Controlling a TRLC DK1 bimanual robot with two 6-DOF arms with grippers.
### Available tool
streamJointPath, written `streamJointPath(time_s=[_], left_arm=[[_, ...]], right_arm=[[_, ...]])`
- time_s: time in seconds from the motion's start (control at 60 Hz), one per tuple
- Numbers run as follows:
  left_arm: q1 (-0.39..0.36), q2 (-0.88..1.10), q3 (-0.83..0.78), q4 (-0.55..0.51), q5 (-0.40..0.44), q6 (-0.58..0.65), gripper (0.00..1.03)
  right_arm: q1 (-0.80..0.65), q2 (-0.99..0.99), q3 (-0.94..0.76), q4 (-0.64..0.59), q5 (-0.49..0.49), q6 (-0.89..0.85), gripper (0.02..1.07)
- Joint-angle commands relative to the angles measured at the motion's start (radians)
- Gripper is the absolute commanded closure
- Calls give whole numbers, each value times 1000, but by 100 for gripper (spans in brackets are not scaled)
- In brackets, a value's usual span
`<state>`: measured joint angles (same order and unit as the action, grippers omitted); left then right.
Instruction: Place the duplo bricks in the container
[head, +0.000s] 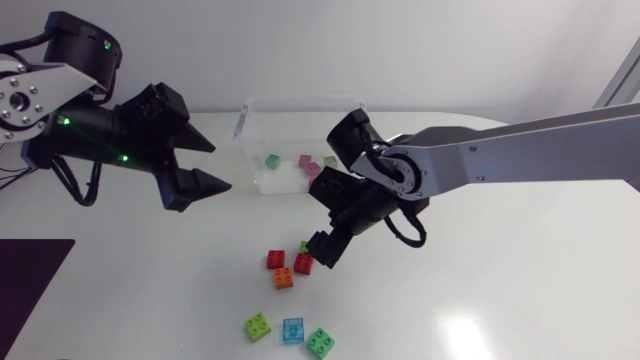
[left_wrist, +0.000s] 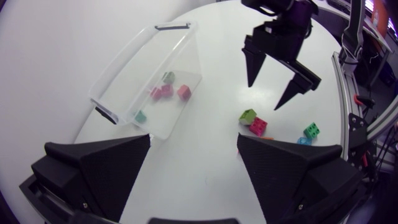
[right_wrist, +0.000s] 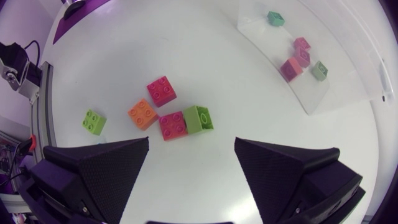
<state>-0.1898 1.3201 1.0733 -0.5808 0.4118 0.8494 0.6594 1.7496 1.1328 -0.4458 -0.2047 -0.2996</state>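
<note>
Several bricks (right_wrist: 142, 114) just ahead of right gripper (right_wrist: 192, 142), wide apart and empty; container (right_wrist: 311, 93) further ahead. Seem light, hard, a bit slippery: take pink brick (right_wrist: 172, 124) by two flat sides.

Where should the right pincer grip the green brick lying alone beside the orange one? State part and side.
Probably its two opposite side walls, with the right pincer coming straight down. The green brick lies flat, studs up, clear of the orange brick, so those walls look free.
</note>
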Motion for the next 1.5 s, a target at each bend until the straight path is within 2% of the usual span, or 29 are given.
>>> streamJointPath(time_s=[0.0, 0.55, 0.983, 1.25, 1.367, 1.483], left_arm=[[12, -53, -46, -21, 10, 57, 6], [-10, -200, -196, -105, 15, 103, 6], [-17, -249, -225, -142, 15, 117, 6], [-20, -268, -231, -163, 15, 128, 6], [-30, -279, -245, -171, 15, 131, 6], [-31, -292, -254, -188, 15, 140, 7]], right_arm=[[8, 56, 45, 2, 10, -16, 7], [9, 248, 220, -59, 54, -15, 10], [3, 312, 272, -120, 53, -9, 11], [2, 353, 317, -166, 53, 1, 18], [0, 366, 334, -186, 53, 5, 27], [3, 380, 346, -206, 50, 10, 42]])
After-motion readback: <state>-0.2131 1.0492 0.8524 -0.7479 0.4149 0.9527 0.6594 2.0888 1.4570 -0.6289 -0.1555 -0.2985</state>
